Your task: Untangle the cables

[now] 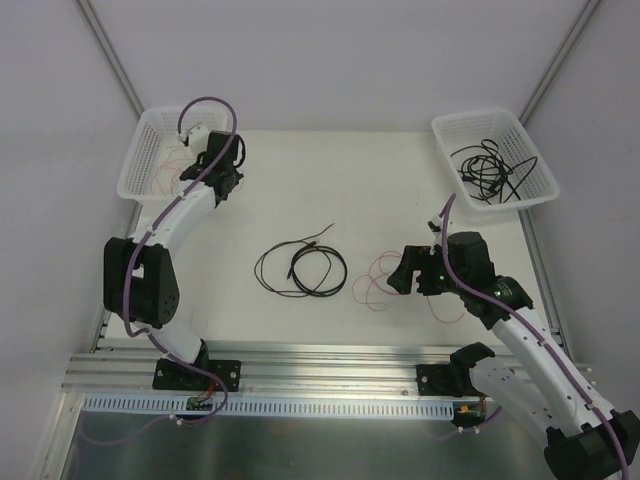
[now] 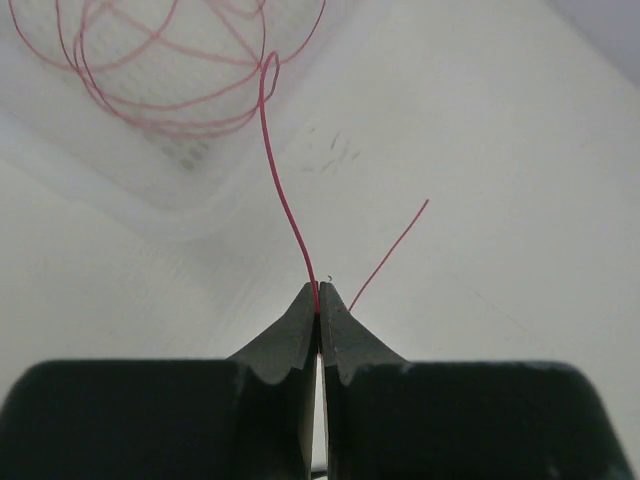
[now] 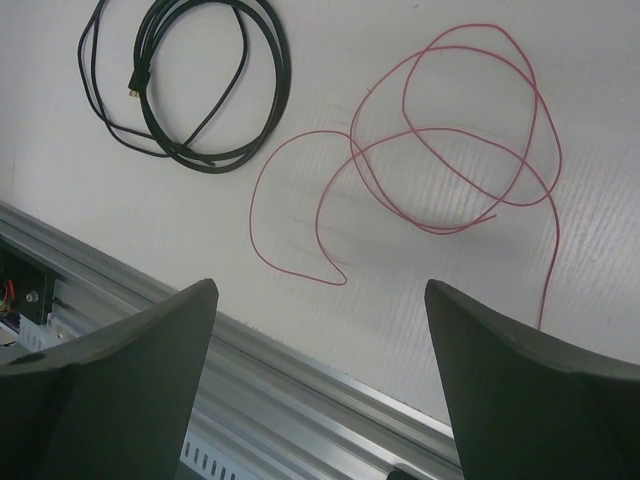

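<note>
A thin red wire [image 2: 285, 200] runs from loose loops in the left white basket [image 2: 200, 195] to my left gripper [image 2: 320, 300], which is shut on it; a free end sticks out to the right. In the top view that gripper [image 1: 207, 152] is at the left basket's [image 1: 145, 150] inner edge. My right gripper [image 3: 320, 305] is open and empty, well above a second looped red wire [image 3: 450, 130] on the table. That wire [image 1: 375, 280] lies beside the right gripper [image 1: 398, 275]. A coiled black cable [image 1: 300, 268] lies mid-table and also shows in the right wrist view [image 3: 200, 85].
A white basket [image 1: 520, 135] at the back right holds a tangle of black cables [image 1: 488, 168]. An aluminium rail [image 3: 300, 360] runs along the table's near edge, under the right gripper. Metal frame posts stand at the back corners.
</note>
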Controlling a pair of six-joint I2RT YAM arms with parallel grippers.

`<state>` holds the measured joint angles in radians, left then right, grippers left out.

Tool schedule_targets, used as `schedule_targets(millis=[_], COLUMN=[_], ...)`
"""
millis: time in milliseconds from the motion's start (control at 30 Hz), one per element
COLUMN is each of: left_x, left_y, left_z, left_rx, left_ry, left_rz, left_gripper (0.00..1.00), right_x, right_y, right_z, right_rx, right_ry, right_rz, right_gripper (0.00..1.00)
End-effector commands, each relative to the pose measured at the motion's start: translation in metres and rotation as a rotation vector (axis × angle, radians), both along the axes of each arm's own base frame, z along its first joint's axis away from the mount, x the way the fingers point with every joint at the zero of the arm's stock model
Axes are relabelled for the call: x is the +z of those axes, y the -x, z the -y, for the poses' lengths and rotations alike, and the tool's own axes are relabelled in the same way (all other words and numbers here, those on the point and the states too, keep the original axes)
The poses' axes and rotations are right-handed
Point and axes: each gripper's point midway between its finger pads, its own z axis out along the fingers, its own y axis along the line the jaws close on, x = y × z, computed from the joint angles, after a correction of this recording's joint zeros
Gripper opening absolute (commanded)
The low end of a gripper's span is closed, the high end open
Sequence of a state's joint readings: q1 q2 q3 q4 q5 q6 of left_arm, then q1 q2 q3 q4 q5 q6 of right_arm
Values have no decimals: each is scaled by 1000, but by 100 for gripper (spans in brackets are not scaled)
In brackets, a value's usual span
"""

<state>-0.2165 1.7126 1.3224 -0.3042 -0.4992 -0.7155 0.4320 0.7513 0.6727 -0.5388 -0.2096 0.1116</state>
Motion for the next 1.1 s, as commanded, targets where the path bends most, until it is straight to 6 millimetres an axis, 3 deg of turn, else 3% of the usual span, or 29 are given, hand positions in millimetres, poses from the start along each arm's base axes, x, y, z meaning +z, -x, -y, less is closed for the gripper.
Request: schedule_targets(millis=[0,67,133,167,300,333,367,400,433,467,500,567,600,667,700,733,767,800,833,867,900,933,967,1000,1067], left_x=[82,110,118,132,140,126,132,127,113,106,95,93,105,102,120,109,111,129,114,115,131,115,113,123,102], left_y=[-1,-9,-16,-21,-43,-52,-61,-66,-79,-84,-89,-87,-82,-70,-61,-51,-44,-31,-17,-7,8,23,34,50,78], left_z=[-8,-24,-40,-58,-102,-114,-120,-133,-133,-134,-134,-130,-128,-118,-113,-105,-95,-87,-78,-69,-61,-54,-37,-29,4], left_rx=[-117,-135,-133,-102,-60,-58,-59,-51,-92,-111,-135,-161,-161,-180,-187,-200,-236,-251,-263,-289,-299,-317,-372,-393,-488], left_ry=[-106,-175,-230,-243,-275,-291,-299,-306,-308,-308,-308,-299,-293,-240,-225,-183,-145,-126,-87,-60,-42,-19,19,27,103], left_rz=[130,160,152,171,166,125,138,122,94,81,61,53,78,88,129,114,128,171,139,146,186,154,151,180,136], left_gripper=[0,0,0,0,0,1,5,9,26,33,41,50,60,70,78,82,86,93,96,97,99,99,99,99,99], right_x=[10,11,12,13,16,16,15,15,14,14,13,12,11,5,3,-2,-4,-5,-7,-8,-10,-13,-19,-23,-31], right_y=[0,0,0,0,-2,-3,-2,-4,-4,-4,-4,-5,-4,-4,-3,-2,-3,-4,-3,-5,-7,-6,-7,-7,-6], right_z=[2,3,3,3,5,5,4,4,4,4,5,7,9,16,19,22,26,28,31,36,43,46,52,53,51], right_rx=[-13,-20,-17,-22,-26,-24,-20,-24,-22,-25,-30,-53,-62,-87,-92,-100,-115,-127,-140,-165,-198,-212,-242,-250,-253], right_ry=[-4,-4,-3,-1,11,15,19,24,26,28,28,29,37,72,90,110,128,138,150,163,186,198,211,209,192], right_rz=[27,26,27,25,26,24,17,10,5,0,-4,-7,-10,-25,-31,-49,-48,-49,-55,-59,-58,-74,-97,-111,-136], right_gripper=[90,89,90,89,89,89,89,89,89,89,89,89,89,89,89,89,89,89,89,88,88,87,86,85,80])
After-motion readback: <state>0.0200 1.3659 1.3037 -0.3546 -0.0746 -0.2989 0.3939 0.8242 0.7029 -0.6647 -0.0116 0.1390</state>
